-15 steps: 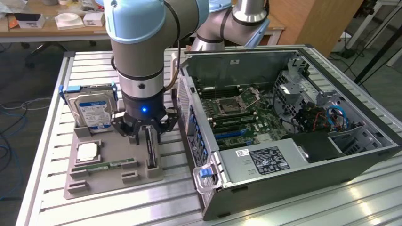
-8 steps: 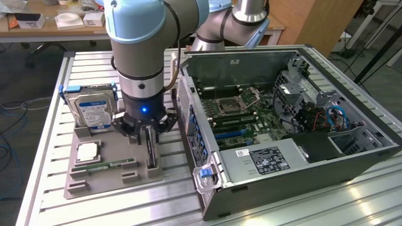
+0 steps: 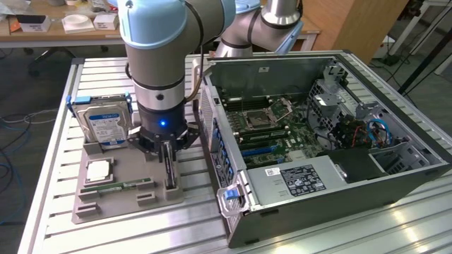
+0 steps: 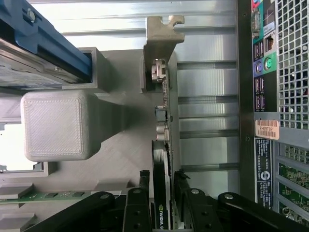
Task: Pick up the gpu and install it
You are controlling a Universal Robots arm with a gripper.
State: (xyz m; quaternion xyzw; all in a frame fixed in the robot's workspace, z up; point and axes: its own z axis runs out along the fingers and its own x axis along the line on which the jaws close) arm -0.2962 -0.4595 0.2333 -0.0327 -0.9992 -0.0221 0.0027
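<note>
Tabletop (image 3: pixel 56 106): one, of slatted metal; it carries everything listed below.
Computer case (image 3: pixel 318 217): one tower lying on its side with the side panel off, at the exterior view's right. The motherboard faces up and the rear port panel faces the tray.
Robot arm (image 3: pixel 159 47): one, reaching straight down over the tray.
Tray (image 3: pixel 116 203): one grey parts holder, just beside the case on the exterior view's left.
Hard drive (image 3: pixel 106 124): one, blue-railed, leaning in the tray's far cradle.
Gpu (image 3: pixel 170 172) (image 4: pixel 163 154): one, standing on its long edge in the tray slot nearest the case.
Gpu long axis: level, running from the tray's near edge toward its far side, parallel to the case's port panel. The silver bracket end is the end beyond the pincer, about level with the hard drive's blue rail.
Processor (image 3: pixel 98 170): one, lying flat in the tray.
Memory stick (image 3: pixel 116 187): one, standing on its long edge, nearer than the processor.
Pincer (image 3: pixel 166 151) (image 4: pixel 161 186): one, lowered over the gpu's top edge. Its two fingers (image 4: pixel 144 181) stand part-way apart astride the card, one on each face, with a slim gap at each; the card is not clamped.
</note>
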